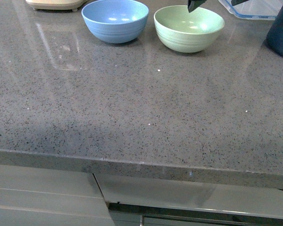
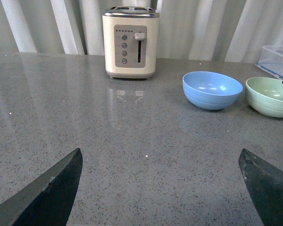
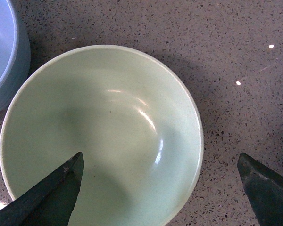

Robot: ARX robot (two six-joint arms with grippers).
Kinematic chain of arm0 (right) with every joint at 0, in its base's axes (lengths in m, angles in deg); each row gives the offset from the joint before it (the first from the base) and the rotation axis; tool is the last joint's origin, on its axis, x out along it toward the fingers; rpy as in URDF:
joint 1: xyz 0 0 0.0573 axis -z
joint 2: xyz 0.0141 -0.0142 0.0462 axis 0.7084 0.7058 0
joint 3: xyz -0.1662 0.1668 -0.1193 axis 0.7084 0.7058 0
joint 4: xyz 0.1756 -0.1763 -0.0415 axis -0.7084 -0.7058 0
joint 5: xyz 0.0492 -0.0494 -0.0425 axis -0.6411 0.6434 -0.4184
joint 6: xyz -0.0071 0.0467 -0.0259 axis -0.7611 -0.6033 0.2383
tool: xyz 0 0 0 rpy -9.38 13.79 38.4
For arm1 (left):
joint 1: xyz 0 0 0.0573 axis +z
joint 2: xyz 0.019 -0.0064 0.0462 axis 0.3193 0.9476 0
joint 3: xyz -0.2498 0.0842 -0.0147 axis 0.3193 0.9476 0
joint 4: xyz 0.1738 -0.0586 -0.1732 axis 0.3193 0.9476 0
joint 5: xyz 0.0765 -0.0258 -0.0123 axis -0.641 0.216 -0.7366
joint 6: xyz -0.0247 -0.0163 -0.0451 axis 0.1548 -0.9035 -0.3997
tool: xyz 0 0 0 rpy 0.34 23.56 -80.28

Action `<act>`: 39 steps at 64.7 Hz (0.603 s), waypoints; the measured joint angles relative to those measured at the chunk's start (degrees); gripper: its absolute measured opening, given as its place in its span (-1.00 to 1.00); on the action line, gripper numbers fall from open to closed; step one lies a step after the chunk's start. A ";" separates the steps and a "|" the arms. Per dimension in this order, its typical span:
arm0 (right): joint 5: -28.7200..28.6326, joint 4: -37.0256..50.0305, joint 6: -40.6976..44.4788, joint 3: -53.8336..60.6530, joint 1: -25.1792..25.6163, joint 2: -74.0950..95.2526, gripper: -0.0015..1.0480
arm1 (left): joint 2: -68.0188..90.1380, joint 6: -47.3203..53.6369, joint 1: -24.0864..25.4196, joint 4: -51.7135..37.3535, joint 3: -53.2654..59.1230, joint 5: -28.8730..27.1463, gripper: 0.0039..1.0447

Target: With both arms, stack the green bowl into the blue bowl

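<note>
The blue bowl (image 1: pixel 115 20) and the green bowl (image 1: pixel 188 28) stand side by side, upright and empty, at the back of the grey counter, blue on the left. My right gripper (image 3: pixel 160 157) is open just above the green bowl (image 3: pixel 101 134). One finger is over the bowl's inside, the other outside over the counter, so the rim lies between them. Its tip (image 1: pixel 196 4) shows at the top of the front view. My left gripper (image 2: pixel 160 155) is open and empty, low over bare counter, well short of the blue bowl (image 2: pixel 212 89) and green bowl (image 2: pixel 271 96).
A cream toaster (image 2: pixel 130 42) stands at the back, left of the blue bowl. A clear plastic container (image 1: pixel 254 8) and a dark navy pot (image 1: pixel 280 30) stand right of the green bowl. The counter's front edge (image 1: pixel 132 162) runs across near me.
</note>
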 joint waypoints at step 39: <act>-1.97 0.85 -0.13 1.53 -0.04 2.54 0.81 | 0.00 0.00 0.00 0.00 0.00 0.00 0.88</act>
